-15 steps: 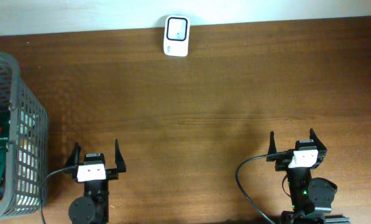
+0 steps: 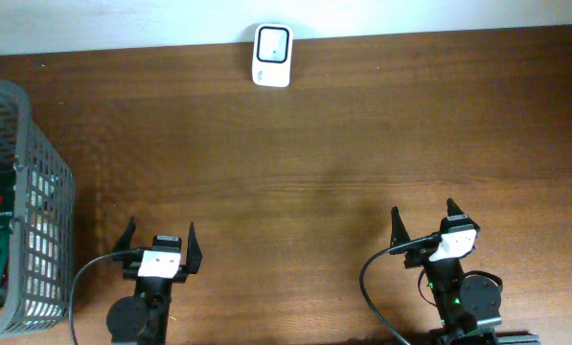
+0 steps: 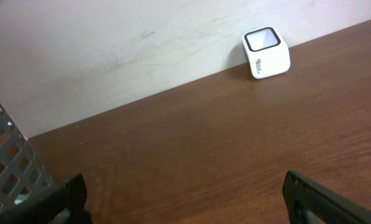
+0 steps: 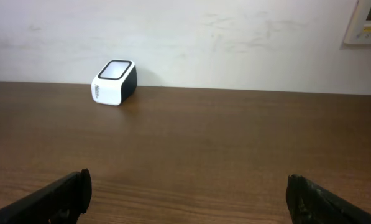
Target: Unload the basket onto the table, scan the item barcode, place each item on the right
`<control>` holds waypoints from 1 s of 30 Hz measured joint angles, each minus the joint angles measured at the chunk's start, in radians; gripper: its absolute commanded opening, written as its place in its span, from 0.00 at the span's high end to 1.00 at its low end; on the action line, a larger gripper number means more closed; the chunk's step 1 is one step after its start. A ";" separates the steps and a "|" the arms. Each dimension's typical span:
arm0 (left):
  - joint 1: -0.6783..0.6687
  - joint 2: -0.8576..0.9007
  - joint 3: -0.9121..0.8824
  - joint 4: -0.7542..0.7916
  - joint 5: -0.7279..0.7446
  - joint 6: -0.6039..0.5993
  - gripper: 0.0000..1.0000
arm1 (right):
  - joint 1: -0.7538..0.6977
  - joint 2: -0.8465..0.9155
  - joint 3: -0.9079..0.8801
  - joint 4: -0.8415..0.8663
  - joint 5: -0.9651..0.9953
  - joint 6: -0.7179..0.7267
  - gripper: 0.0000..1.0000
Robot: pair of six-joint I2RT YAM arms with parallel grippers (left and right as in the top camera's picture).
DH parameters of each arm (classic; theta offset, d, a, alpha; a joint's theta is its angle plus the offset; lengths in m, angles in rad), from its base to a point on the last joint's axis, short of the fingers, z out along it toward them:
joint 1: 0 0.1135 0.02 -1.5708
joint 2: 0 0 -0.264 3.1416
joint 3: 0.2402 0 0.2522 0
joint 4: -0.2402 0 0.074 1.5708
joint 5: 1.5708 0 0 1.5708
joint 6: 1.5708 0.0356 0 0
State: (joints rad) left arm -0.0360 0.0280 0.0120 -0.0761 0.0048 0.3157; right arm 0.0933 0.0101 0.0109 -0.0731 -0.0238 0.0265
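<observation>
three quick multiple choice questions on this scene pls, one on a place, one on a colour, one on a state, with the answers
1. Where does the grey basket sit on the table?
A) on the left arm's side
B) on the right arm's side
C) in the middle

2. What colour is the scanner, mostly?
A) red
B) white
C) green

3. How do the left gripper and right gripper stand?
A) both shut on an item
B) one shut, one open
C) both open and empty

Answers:
1 A, the overhead view shows it at the table's left edge.
2 B, its casing is white around a dark-framed window.
3 C, each wrist view shows spread jaws with only bare table between them.
</observation>
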 measured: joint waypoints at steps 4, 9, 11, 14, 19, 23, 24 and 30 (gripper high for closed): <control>0.000 0.000 0.000 0.000 0.000 0.000 0.01 | 0.000 0.000 0.000 0.000 0.000 0.000 0.02; 0.000 0.000 0.000 0.000 0.000 0.000 0.01 | 0.000 0.000 0.000 0.000 0.000 0.000 0.02; 0.000 0.000 0.000 0.000 0.000 0.000 0.01 | 0.000 0.000 0.000 0.000 0.000 0.000 0.01; 0.000 0.000 0.000 0.000 0.000 0.000 0.01 | 0.000 0.000 0.000 0.000 0.000 0.000 0.01; 0.000 0.000 0.007 -0.005 0.006 -0.055 0.01 | 0.000 0.000 0.000 0.000 0.000 0.001 0.02; 0.000 0.108 0.166 -0.016 0.011 -0.085 0.01 | 0.000 0.000 0.000 0.000 0.000 0.000 0.02; 0.000 0.163 0.221 -0.014 0.011 -0.096 0.01 | 0.000 0.000 0.000 0.000 0.001 0.000 0.02; 0.000 0.632 0.735 -0.311 0.026 -0.156 0.01 | 0.000 0.001 0.000 0.000 0.001 0.001 0.02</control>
State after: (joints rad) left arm -0.0360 0.6601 0.7467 -0.3866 0.0311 0.1600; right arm 0.0937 0.0113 0.0109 -0.0731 -0.0227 0.0273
